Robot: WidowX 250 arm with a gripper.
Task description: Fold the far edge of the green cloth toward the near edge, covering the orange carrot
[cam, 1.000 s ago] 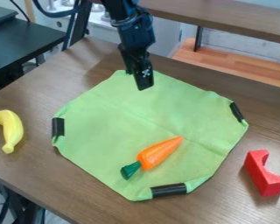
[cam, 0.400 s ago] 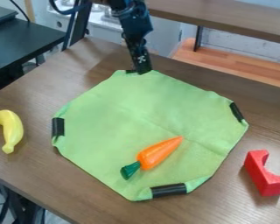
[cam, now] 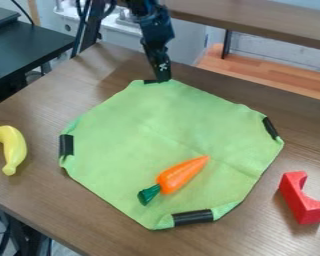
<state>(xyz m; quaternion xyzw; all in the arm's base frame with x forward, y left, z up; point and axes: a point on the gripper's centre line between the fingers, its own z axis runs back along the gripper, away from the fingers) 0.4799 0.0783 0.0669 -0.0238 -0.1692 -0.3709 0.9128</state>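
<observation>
Camera view: my black two-finger gripper is at the far corner of the green fabric cloth, beside a black corner band, apparently at its edge; whether it grips, I cannot tell. The orange plastic carrot with a green top lies on the cloth's near half. A yellow plastic banana and a red notched block flank it on the brown wooden table.

Carrot on green cloth
</observation>
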